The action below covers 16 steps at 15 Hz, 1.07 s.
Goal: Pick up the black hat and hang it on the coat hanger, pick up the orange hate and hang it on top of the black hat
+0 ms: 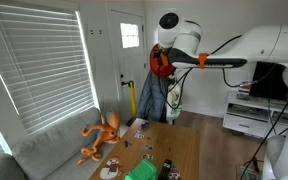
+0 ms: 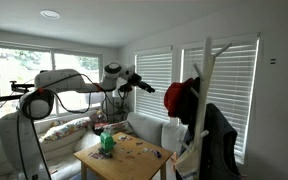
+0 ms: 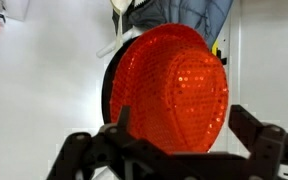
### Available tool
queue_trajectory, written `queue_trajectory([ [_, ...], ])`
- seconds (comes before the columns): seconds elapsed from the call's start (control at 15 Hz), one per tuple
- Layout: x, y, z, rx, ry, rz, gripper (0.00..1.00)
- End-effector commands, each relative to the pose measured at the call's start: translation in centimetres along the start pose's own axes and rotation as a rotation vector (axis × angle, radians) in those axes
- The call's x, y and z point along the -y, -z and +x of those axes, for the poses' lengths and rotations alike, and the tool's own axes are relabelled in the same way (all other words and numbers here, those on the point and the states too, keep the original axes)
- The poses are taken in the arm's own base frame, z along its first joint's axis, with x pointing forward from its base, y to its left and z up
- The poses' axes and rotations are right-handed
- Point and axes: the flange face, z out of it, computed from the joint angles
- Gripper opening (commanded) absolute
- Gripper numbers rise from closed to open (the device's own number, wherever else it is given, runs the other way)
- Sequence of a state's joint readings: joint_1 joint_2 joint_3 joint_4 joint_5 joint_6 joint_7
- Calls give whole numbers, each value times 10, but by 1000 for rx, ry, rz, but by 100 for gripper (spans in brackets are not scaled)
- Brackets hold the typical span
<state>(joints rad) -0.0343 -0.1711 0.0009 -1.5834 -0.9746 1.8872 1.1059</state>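
Orange sequins fill the wrist view, where we see the orange sequined hat (image 3: 174,88) seated over a black hat (image 3: 106,88). Only a dark rim of the black hat shows, along the orange hat's left edge. Both hang near the top of a white coat hanger (image 2: 208,68), the orange hat (image 2: 178,98) on the outside. The robot's black gripper (image 3: 179,135) faces the hats with its fingers (image 3: 262,140) spread wide and nothing between them. In an exterior view we see the gripper (image 2: 147,87) near the orange hat but clear of it, with a gap between the two. In an exterior view from the opposite side the gripper (image 1: 169,57) overlaps the orange hat (image 1: 160,68), and we cannot judge contact there. A grey-blue garment (image 3: 179,15) hangs above the hats in the wrist view, and a dark jacket (image 2: 220,140) drapes lower on the hanger. A wooden table (image 2: 134,160) stands near the hanger's foot and carries a green object (image 2: 107,142) among small items too small for us to identify. An orange plush octopus (image 1: 102,135) lies on a grey sofa (image 1: 44,150) beneath white slatted blinds (image 1: 34,60).
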Motion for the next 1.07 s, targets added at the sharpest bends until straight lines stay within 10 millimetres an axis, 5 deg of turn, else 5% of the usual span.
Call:
queue_trajectory([
  [0.0, -13, 30, 4, 101, -20, 5, 100],
  [0.53, -9, 74, -16, 161, -3, -22, 100],
  [1.0, -4, 69, -19, 141, 10, -25, 100],
])
